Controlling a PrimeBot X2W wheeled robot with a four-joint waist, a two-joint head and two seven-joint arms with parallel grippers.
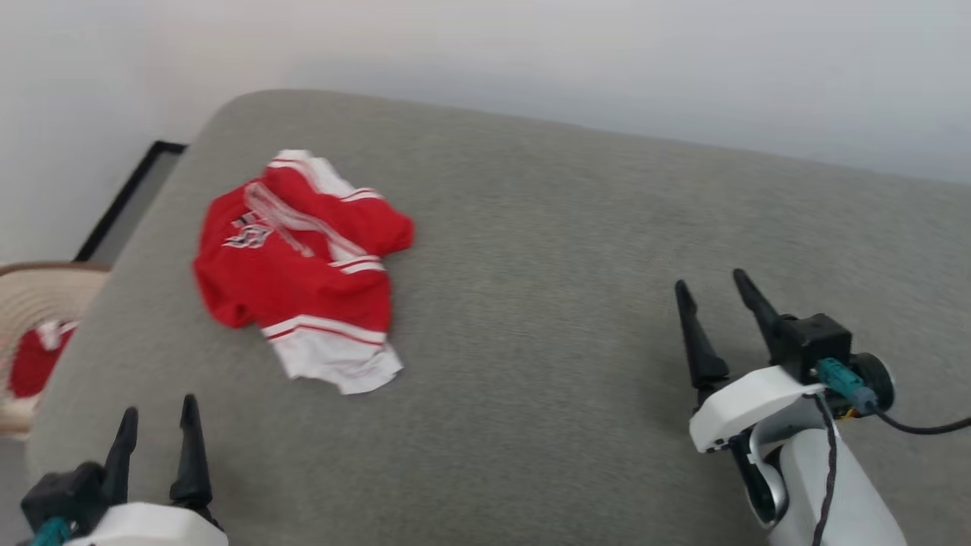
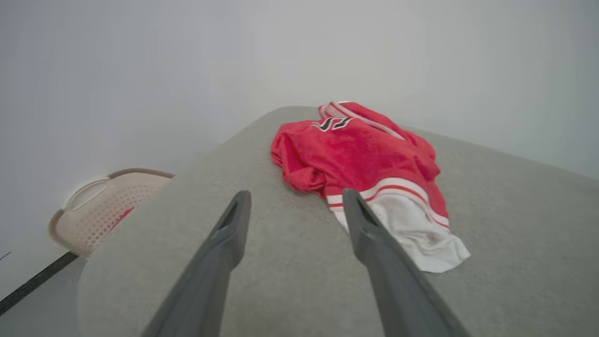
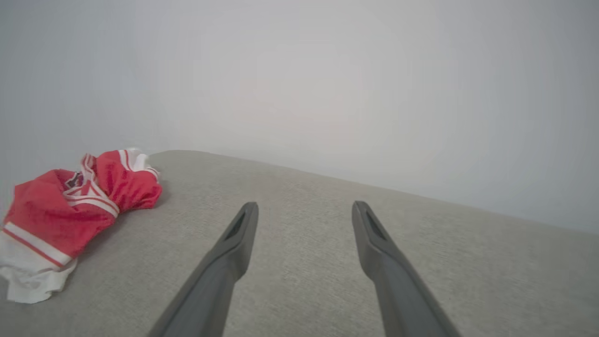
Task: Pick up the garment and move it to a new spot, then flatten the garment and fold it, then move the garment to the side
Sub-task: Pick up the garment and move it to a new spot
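Garment (image 1: 300, 265) is a crumpled heap on the far-left part of the grey surface (image 1: 569, 250), close to its rounded corner. Nothing has hold of it. A white sleeve end with red-striped trim spills toward the robot, and a second white end sticks up at the far side. Black white-edged lettering shows on top, too creased to read.

Left gripper (image 1: 159, 407) is at the near-left edge of the surface, fingers spread with nothing between them, pointed at the garment. In the head view there is bare fabric between its tips and the white sleeve end, so near but apart. In the left wrist view, one finger (image 2: 374, 234) overlaps that sleeve end in the picture only.

Right gripper (image 1: 711, 280) is over the right part of the surface, also spread wide and empty, well apart from the garment. In the right wrist view the garment sits far left, bare grey between the fingers (image 3: 224, 262). A black cable (image 1: 922, 428) runs off its wrist.

Beige perforated basket (image 2: 107, 206) stands off the left edge, lower than the surface, with something red and white inside (image 1: 34, 360). Plain pale wall (image 1: 531, 61) behind.
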